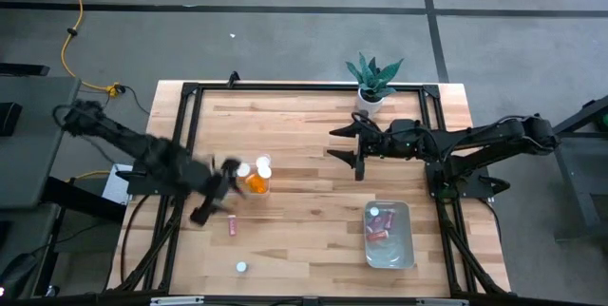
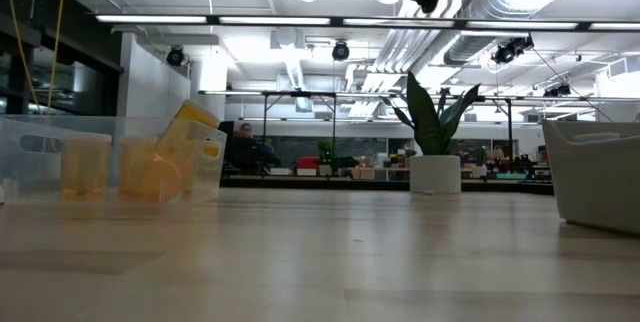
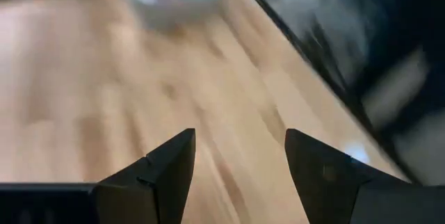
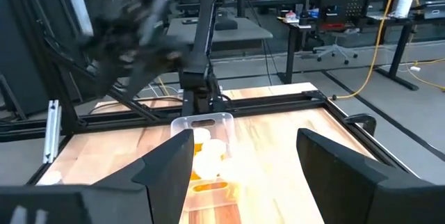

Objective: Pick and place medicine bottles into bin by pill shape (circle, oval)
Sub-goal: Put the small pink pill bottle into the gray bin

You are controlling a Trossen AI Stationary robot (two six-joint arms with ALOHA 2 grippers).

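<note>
- Nearest to the camera, in the left wrist view, we see the left gripper [image 3: 240, 165] with its fingers apart and nothing between them, only bare wood of the table [image 1: 313, 154] under it.
- In the high view this gripper [image 1: 217, 192] is just beside a clear bin [image 1: 255, 178] with orange bottles [image 1: 258, 182]; one reddish bottle [image 1: 232, 225] lies on the table near it, and a white cap [image 1: 241, 267] lies further toward the near edge.
- The right gripper [image 1: 361, 152] waits mid-table, fingers apart and empty; a second bin [image 1: 389, 235] in front of it holds red bottles [image 1: 380, 220].
- We judge that we are between two picks: next the left gripper must go down over the lying bottle and close on it.
</note>
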